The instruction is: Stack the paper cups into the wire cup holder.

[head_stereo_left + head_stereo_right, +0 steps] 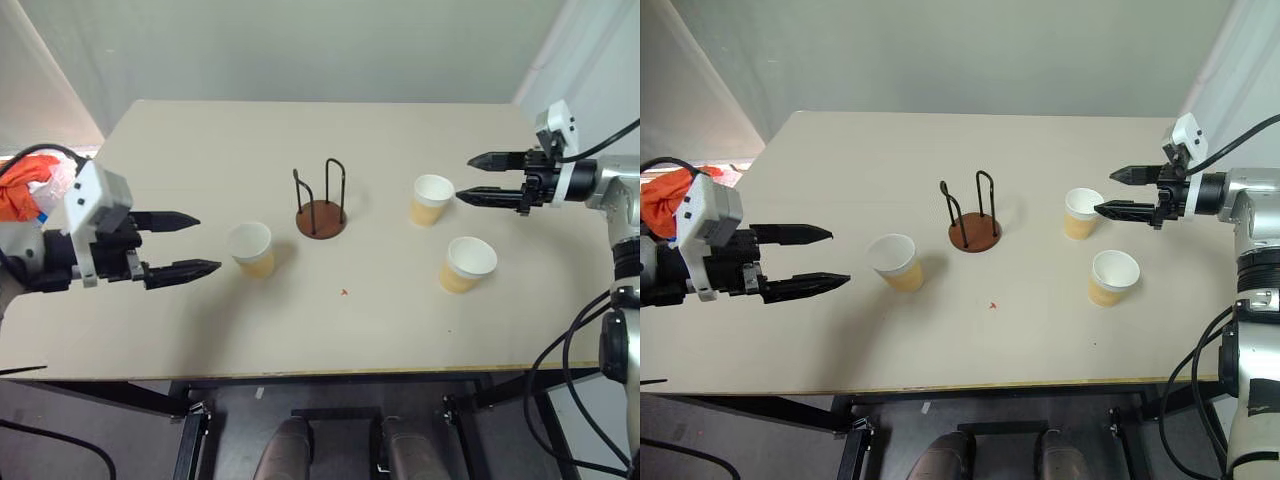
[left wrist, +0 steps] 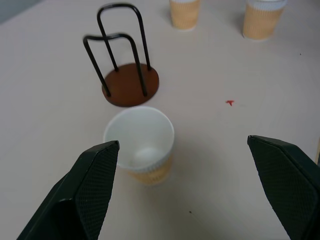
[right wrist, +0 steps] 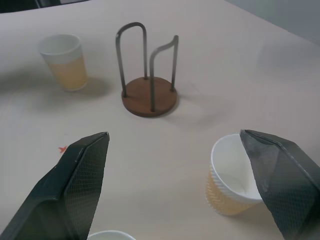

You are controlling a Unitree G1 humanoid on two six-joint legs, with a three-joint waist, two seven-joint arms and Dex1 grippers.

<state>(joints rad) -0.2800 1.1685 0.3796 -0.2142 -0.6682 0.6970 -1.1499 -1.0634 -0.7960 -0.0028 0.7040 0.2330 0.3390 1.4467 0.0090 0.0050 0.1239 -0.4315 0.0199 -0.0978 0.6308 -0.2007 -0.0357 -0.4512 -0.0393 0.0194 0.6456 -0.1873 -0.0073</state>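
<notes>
Open tabletop (image 1: 200,150), 4 small obstacles.
3 paper cups (image 1: 250,248) (image 1: 432,199) (image 1: 468,263) stand apart w/ gaps around wire cup holder (image 1: 321,205); edges bare.

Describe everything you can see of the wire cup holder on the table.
The wire cup holder has a small round reddish-brown disc base, wood-like in look, with two thin dark wire loops rising from it, each an upside-down U. It stands upright near the middle of the pale table and holds no cup. Nothing touches it except the tabletop. One paper cup stands apart on its left, two apart on its right.
</notes>
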